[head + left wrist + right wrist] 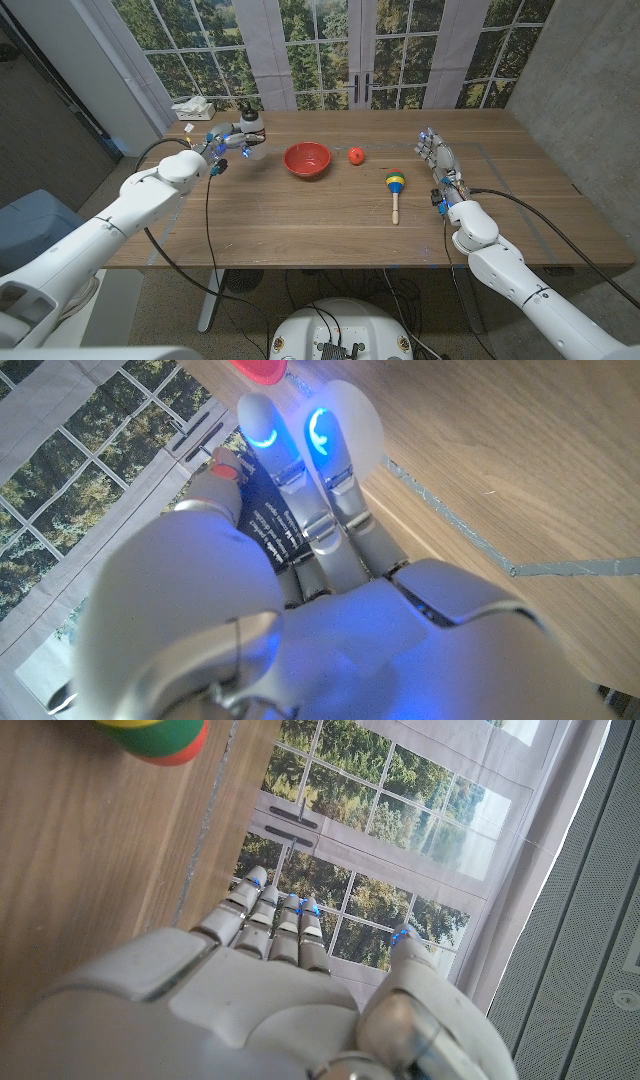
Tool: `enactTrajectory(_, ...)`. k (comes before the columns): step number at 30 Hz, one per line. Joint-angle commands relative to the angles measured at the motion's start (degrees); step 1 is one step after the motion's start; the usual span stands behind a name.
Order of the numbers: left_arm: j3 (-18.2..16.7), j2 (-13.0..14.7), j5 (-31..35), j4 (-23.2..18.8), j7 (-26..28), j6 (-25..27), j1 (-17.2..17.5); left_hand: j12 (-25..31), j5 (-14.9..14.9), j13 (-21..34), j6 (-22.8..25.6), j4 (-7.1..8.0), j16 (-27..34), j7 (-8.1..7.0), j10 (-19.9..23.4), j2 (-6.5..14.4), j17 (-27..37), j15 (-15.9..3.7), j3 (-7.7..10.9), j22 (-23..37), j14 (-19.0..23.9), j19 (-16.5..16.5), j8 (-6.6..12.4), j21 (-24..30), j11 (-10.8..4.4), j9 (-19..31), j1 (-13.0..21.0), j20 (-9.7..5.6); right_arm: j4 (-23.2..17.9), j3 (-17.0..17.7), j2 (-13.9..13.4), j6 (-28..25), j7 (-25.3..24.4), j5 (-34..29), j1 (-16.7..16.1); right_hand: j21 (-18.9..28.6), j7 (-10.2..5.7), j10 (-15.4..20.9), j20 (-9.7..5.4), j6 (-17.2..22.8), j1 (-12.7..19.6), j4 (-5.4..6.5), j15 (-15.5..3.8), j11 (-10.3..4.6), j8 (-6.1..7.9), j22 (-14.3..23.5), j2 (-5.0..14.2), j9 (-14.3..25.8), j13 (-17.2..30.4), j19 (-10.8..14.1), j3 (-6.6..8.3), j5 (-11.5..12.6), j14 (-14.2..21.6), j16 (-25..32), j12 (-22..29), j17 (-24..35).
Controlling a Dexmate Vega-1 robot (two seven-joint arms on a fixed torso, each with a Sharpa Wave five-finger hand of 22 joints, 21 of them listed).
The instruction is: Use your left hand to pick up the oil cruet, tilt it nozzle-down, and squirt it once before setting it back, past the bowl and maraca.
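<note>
Left hand [226, 139] gripped the oil cruet [251, 131], lifted near bowl [307, 159] | right hand [437, 157] waited, fingers spread, nothing held

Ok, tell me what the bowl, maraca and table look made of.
Bowl: probably plastic, uniform red with a soft sheen. Maraca: likely painted wood, with a bare pale handle and a green, yellow, red and blue banded head. Table: wood or wood veneer, matte, with grain lines visible.
</note>
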Motion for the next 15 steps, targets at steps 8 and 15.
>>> enactTrajectory(8,2.1,-1.3,2.4,3.0,1.6,2.8,-5.2,0.0,-0.1,0.1,0.9,2.52,-0.1,0.68,3.1,1.5,0.1,-0.47,3.4,0.0,0.2,-0.2,-0.26,0.9,-2.82,0.2,0.6,-4.51,-0.2,0.2,0.0,0.8,0.2,-0.1,-0.4,0.2,0.29,0.2,0.21,0.0,0.0,-0.51,0.21,0.49,0.08,0.2,-0.18,0.2,0.1,-0.1,0.07,0.1,-0.1,0.5,0.1,-0.1)
enactTrajectory(15,2.9,-2.0,4.4,3.6,3.2,3.9,-7.0,-0.1,-0.2,0.1,0.9,2.45,0.0,0.6,3.0,1.5,0.2,-0.49,3.67,-0.2,0.3,-0.3,-0.35,1.0,-2.88,0.3,0.5,-4.51,0.2,0.4,0.1,1.4,0.6,0.3,-0.7,0.2,0.28,0.2,0.22,0.0,0.0,-0.6,0.25,0.53,0.08,0.2,-0.16,0.2,0.1,-0.1,0.07,0.1,-0.1,0.5,0.1,-0.1)
